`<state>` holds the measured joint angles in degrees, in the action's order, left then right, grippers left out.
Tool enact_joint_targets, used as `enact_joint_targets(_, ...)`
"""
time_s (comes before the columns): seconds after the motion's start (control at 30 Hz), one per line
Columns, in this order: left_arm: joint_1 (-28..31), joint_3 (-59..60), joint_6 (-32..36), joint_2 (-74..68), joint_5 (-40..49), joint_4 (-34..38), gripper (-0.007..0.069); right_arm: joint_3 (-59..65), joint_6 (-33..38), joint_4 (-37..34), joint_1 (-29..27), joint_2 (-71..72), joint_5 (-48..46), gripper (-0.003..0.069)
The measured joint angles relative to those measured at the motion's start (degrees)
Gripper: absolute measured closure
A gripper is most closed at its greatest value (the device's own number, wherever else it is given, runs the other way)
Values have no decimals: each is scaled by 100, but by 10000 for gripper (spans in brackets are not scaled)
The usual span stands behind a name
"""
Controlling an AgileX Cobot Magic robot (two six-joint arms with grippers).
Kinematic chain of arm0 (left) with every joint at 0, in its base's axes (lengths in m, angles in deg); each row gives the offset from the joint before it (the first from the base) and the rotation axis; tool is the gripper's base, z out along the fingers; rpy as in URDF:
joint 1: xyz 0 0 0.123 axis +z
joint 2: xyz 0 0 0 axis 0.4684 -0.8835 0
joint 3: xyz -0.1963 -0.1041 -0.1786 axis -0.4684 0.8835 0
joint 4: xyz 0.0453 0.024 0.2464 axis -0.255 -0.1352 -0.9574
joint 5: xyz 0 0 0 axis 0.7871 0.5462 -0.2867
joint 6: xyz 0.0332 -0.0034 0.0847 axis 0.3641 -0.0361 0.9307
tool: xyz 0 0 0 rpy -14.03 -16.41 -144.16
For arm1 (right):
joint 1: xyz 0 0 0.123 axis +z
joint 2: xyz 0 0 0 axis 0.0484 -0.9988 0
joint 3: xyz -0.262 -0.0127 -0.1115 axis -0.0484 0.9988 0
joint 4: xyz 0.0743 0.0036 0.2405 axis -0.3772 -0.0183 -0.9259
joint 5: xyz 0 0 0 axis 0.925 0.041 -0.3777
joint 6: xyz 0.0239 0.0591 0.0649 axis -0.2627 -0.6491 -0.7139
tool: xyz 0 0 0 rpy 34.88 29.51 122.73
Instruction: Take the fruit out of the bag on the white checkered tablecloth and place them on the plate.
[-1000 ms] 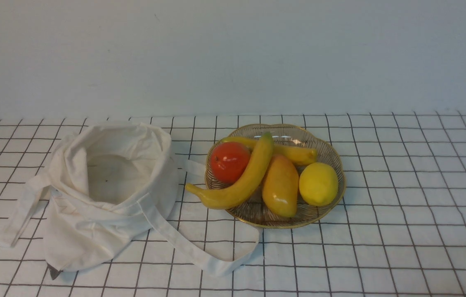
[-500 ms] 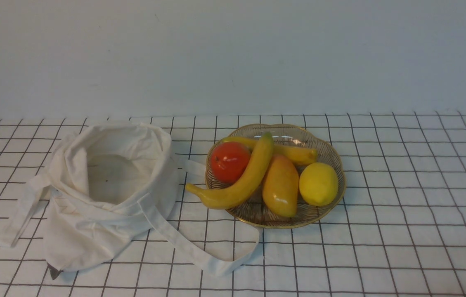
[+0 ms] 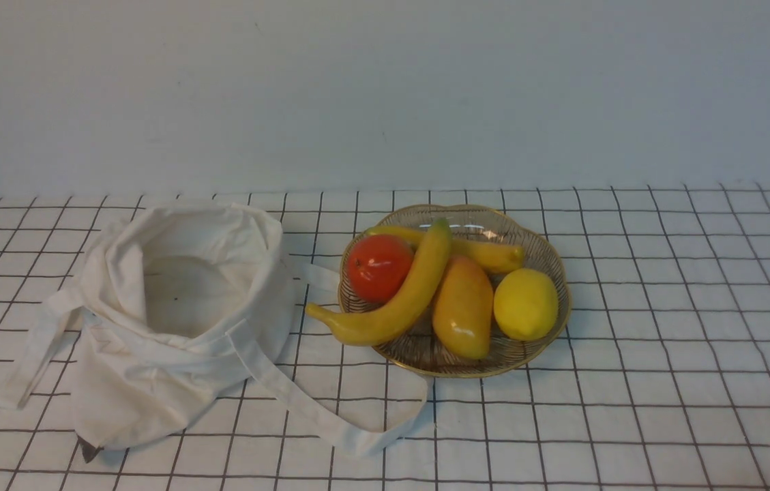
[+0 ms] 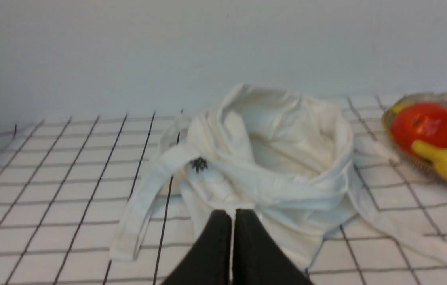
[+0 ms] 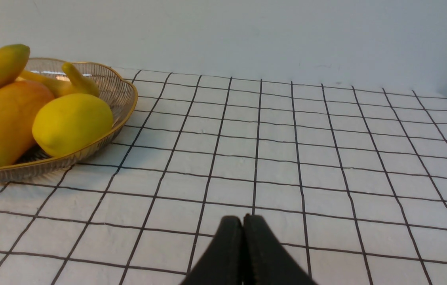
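The slim all-yellow banana [image 3: 487, 254] lies at the back of the gold-rimmed glass plate [image 3: 557, 269], behind the other fruit; it also shows in the right wrist view [image 5: 77, 81]. The white cloth bag [image 3: 173, 320] sits open and slumped to the left of the plate on the white checkered tablecloth [image 3: 664, 307], and no fruit shows inside it. My left gripper [image 4: 233, 213] is shut and empty, just short of the bag [image 4: 278, 158]. My right gripper [image 5: 243, 219] is shut and empty over bare cloth to the right of the plate [image 5: 124, 99]. Neither gripper shows in the front view.
The plate also holds a thicker green-tipped banana [image 3: 398, 300] overhanging its left rim, a red-orange round fruit [image 3: 379, 267], a mango-shaped fruit [image 3: 463, 307] and a lemon [image 3: 526, 303]. A long bag strap [image 3: 330, 416] loops on the cloth in front of the plate. A plain wall stands behind.
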<state>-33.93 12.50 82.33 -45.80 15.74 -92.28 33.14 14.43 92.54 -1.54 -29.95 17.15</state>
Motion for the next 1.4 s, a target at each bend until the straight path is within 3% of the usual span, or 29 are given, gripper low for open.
enact_joint_targets(0.3, 105, 1067, 200, 0, -739, 603, 632, 0, 0, 0, 0, 0, 0, 673)
enact_joint_targets(0.43, 110, 1069, 916, 0, -785, 1186, 632, 0, 0, 0, 0, 0, 0, 673)
enact_joint_targets(0.63, 111, 1074, 1520, 0, -606, 1398, 632, 0, 11, 0, 0, 0, 0, 673)
enact_joint_targets(1.4, 116, 1074, 1545, 0, -587, 1398, 632, 0, 13, 0, 0, 0, 0, 673)
